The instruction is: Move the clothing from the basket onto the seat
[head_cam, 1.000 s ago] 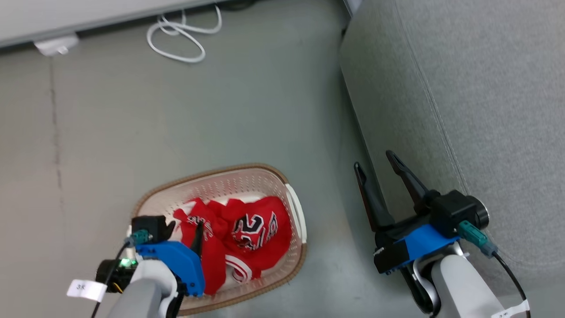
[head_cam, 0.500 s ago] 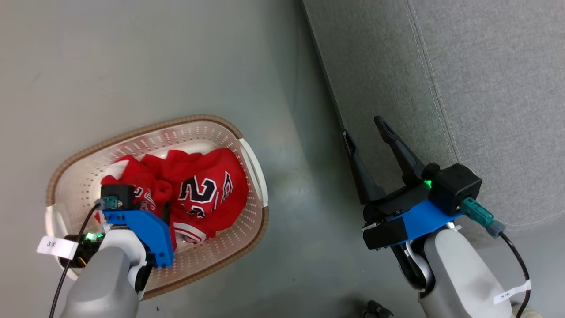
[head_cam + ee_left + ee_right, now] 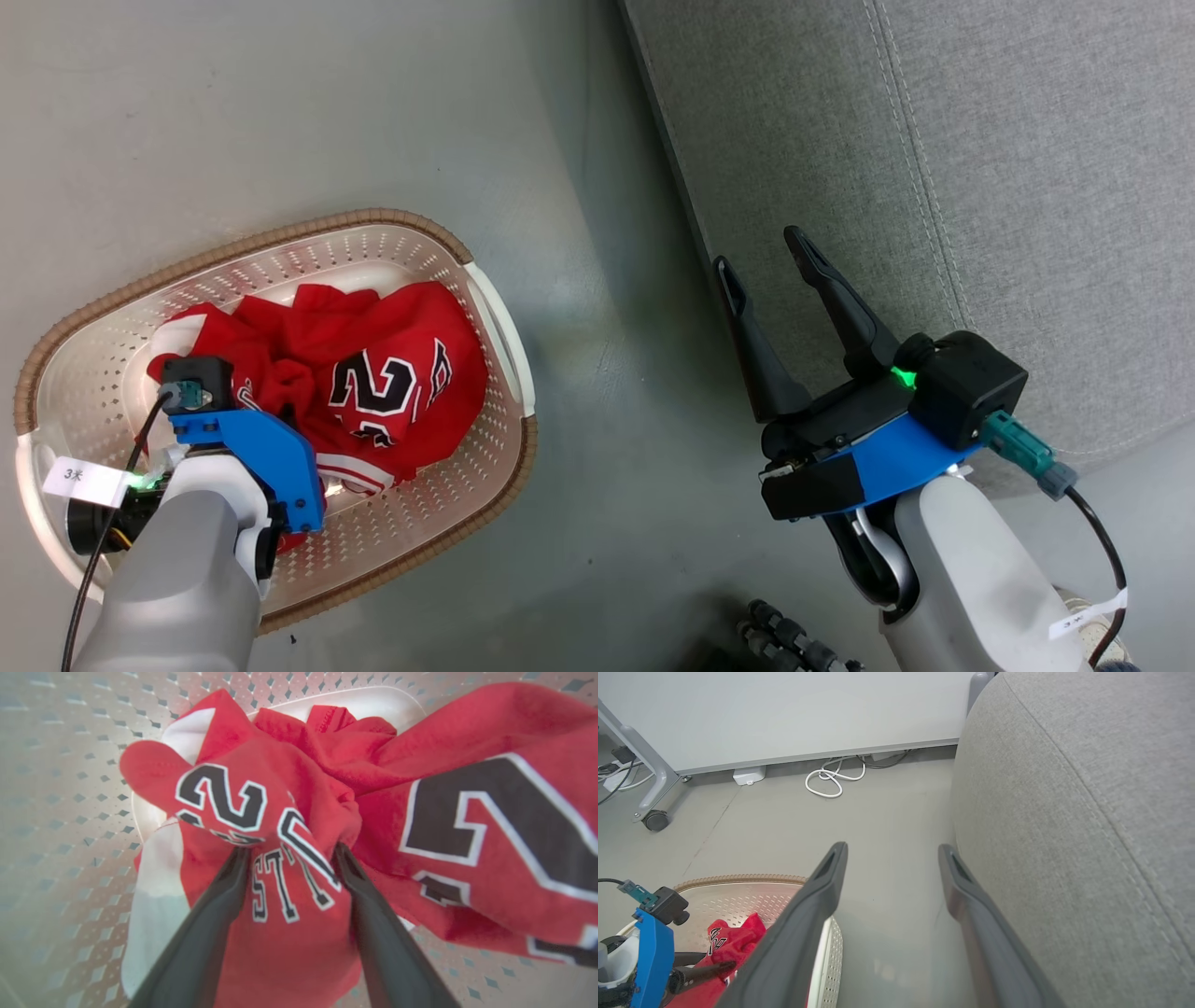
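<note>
The clothing (image 3: 392, 373) is a heap of red jersey cloth with black-and-white numerals, lying in the cream perforated basket (image 3: 280, 233) on the floor at the left. My left gripper (image 3: 290, 849) reaches down into the heap, its two dark fingers standing apart on either side of a bunched fold with lettering (image 3: 280, 891). The jaws are open around that fold. My right gripper (image 3: 758, 250) hangs open and empty over the floor, close beside the front edge of the grey seat (image 3: 934, 187). In the right wrist view the seat (image 3: 1064, 812) rises just right of the fingers.
Grey floor lies between basket and seat. In the right wrist view a coiled white cable (image 3: 831, 777), a small white box (image 3: 748, 775) and a castor leg (image 3: 656, 820) lie far off along a pale wall panel. A dark ribbed object (image 3: 784, 644) shows at the head view's bottom edge.
The head camera has swung, so the whole picture has shifted. Relative to the basket, my left gripper has sunk deeper into the red cloth. The right gripper stays open beside the seat.
</note>
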